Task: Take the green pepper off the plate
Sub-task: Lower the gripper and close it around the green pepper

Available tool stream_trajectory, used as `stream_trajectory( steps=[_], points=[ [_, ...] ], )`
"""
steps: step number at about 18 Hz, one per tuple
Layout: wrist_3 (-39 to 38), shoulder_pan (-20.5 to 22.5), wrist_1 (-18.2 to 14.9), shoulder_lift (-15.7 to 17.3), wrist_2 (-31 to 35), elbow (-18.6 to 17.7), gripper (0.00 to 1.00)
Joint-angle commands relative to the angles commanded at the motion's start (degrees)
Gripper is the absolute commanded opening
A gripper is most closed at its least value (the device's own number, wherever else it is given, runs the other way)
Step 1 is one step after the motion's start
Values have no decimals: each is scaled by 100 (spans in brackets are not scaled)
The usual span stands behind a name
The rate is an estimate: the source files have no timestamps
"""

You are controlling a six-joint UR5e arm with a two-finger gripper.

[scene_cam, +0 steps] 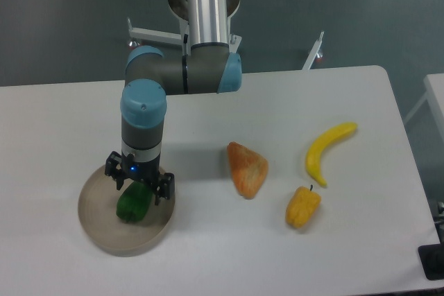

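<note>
Green pepper (132,204) lies on plate (97,230) near worktop's front-left corner. Gripper (139,184) directly above, jaws spread either side of pepper, not yet pinching. Likely light, stiff, glossy, slippery; grip across lumpy mid-body.

One fixed camera looks down from high in front across the whole table (277,102), facing the arm's (207,5) base.
</note>
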Motion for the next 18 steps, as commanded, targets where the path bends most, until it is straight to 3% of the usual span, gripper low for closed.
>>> stream_trajectory(
  steps=[9, 10, 12, 14, 18],
  points=[
    [-9, -35, 9, -123, 17, 35, 100],
    [-17, -35, 9, -132, 26, 53, 94],
    [-9, -44, 9, -141, 26, 53, 62],
    [9, -44, 9, -132, 26, 62, 44],
    [9, -44, 0, -141, 26, 70, 44]
  ],
)
